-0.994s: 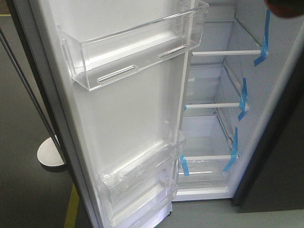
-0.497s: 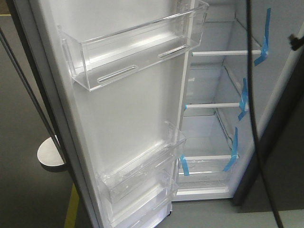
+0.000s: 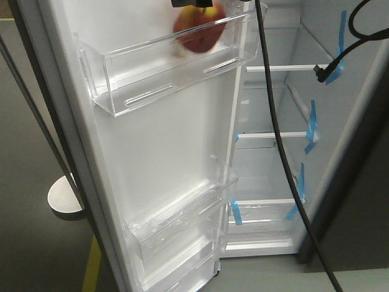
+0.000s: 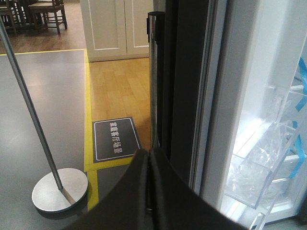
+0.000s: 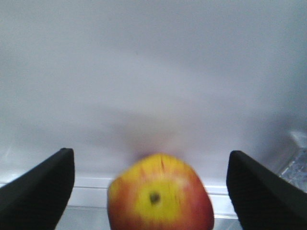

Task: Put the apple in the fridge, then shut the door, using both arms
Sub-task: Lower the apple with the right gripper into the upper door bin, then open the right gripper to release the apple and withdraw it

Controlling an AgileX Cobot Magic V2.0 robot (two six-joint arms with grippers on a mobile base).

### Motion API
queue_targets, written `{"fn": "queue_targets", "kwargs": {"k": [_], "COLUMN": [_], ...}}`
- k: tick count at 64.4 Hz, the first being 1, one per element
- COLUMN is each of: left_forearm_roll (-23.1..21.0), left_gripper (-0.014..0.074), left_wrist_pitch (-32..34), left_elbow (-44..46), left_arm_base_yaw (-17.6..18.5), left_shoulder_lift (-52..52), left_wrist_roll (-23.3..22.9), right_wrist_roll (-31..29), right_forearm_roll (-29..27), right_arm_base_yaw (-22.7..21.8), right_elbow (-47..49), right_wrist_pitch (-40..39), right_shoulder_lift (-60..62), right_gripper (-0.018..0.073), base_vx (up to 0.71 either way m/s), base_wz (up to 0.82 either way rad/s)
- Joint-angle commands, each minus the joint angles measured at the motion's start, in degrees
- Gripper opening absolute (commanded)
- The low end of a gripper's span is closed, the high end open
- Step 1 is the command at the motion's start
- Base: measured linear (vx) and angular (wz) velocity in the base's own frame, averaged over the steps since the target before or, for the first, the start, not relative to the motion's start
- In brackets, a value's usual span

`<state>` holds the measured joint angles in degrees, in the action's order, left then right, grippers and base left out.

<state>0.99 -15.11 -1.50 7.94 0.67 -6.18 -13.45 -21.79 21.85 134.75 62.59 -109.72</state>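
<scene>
Right wrist view: the apple (image 5: 160, 196), red with a yellow patch around its stem dimple, sits low in the frame between the two dark fingers (image 5: 41, 184) of the right gripper (image 5: 150, 152). The fingers are spread wide, each well clear of the fruit and touching nothing. The apple is smeared by motion blur against the white inner face of the door (image 5: 153, 72).

In the front-facing view the apple (image 3: 199, 29) shows at the right part of the top bin (image 3: 121, 73) on the open door (image 3: 164, 140), its lower half behind the bin's clear front wall. Whether it rests on the bin floor cannot be told. A dark piece of the gripper sits just above it at the frame's top edge.

A black cable (image 3: 275, 121) hangs in front of the fridge (image 3: 267, 176), whose white shelves (image 3: 276, 135) carry blue tape (image 3: 312, 125).

In the left wrist view the left gripper (image 4: 149, 184) has its fingers pressed together with nothing between them, just outside the door's dark edge, above a floor sign (image 4: 116, 139) and near a stand (image 4: 57, 189).
</scene>
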Motion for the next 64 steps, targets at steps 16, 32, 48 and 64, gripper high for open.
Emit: {"fn": "queue_targets", "kwargs": {"k": [16, 32, 48, 64], "left_forearm_roll": [-0.1, -0.1, -0.1, -0.1], "left_gripper": [-0.0006, -0.0006, -0.0006, -0.0006], "left_wrist_pitch": [4.1, 4.1, 4.1, 4.1], "left_elbow": [-1.1, -1.1, -1.1, -1.1], "left_arm_base_yaw": [0.2, 0.2, 0.2, 0.2], "left_shoulder_lift": [0.7, 0.7, 0.7, 0.7], "left_wrist_roll": [-0.2, -0.2, -0.2, -0.2], "right_wrist_roll": [-1.5, -1.3, -1.0, 1.0], "right_forearm_roll": [-0.9, 1.7, -0.1, 1.8], "right_arm_base_yaw": [0.0, -4.0, -9.6, -9.6], "right_elbow": [1.8, 1.8, 1.6, -6.3], "right_wrist_pitch": [-2.9, 4.5, 11.0, 10.6], "right_shoulder_lift": [4.6, 9.7, 16.2, 26.3], "right_gripper": [0.0643, 0.0558, 0.05, 0.049], "base_vx": [0.0, 0.0, 0.0, 0.0], "base_wz": [0.0, 0.0, 0.0, 0.0]}}
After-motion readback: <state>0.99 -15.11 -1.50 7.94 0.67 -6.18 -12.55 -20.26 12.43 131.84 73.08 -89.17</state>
